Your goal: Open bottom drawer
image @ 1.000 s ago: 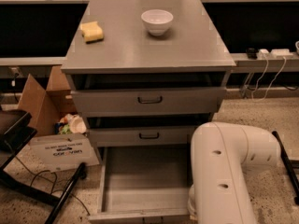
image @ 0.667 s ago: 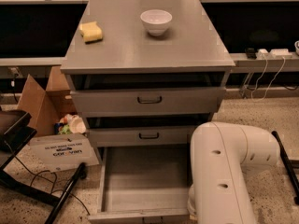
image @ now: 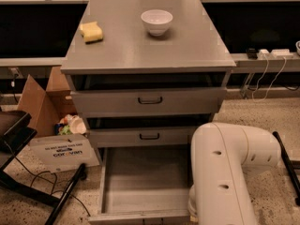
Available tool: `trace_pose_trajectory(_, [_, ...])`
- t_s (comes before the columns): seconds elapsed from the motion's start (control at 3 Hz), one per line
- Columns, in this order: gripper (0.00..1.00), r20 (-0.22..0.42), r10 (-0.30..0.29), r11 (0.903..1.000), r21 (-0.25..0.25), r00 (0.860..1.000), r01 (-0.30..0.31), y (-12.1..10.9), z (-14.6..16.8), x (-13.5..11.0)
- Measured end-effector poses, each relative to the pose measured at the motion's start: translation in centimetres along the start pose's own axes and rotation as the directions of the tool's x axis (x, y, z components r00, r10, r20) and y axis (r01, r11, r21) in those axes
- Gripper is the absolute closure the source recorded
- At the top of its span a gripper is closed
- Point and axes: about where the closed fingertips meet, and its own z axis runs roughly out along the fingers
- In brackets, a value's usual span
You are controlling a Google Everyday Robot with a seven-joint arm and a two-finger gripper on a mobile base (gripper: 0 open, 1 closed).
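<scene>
The grey cabinet (image: 150, 46) has three drawers. The bottom drawer (image: 145, 182) stands pulled far out toward me, its plain grey tray bare inside, and its front panel (image: 140, 217) lies along the frame's lower edge, so its handle is hidden. The middle drawer (image: 149, 136) and the top drawer (image: 150, 100) sit slightly out, each with a dark loop handle. My white arm (image: 229, 172) fills the lower right, beside the open drawer's right front corner. My gripper is out of view, below the frame past the arm's end.
A white bowl (image: 156, 21) and a yellow sponge (image: 91, 32) sit on the cabinet top. A cardboard box (image: 44, 107) with rubbish stands at the left, with a white sign (image: 63, 151) and a black stand leg (image: 65, 198). Cables (image: 262, 74) hang at the right.
</scene>
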Motion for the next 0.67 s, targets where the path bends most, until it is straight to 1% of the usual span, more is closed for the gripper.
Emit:
trace_pose_trajectory(0.33, [0.16,0.000,0.000,1.0000,0.000,1.000,0.000,0.00,0.00,0.00])
trace_pose_trajectory(0.67, [0.00,0.000,0.000,1.0000,0.000,1.000,0.000,0.00,0.00,0.00])
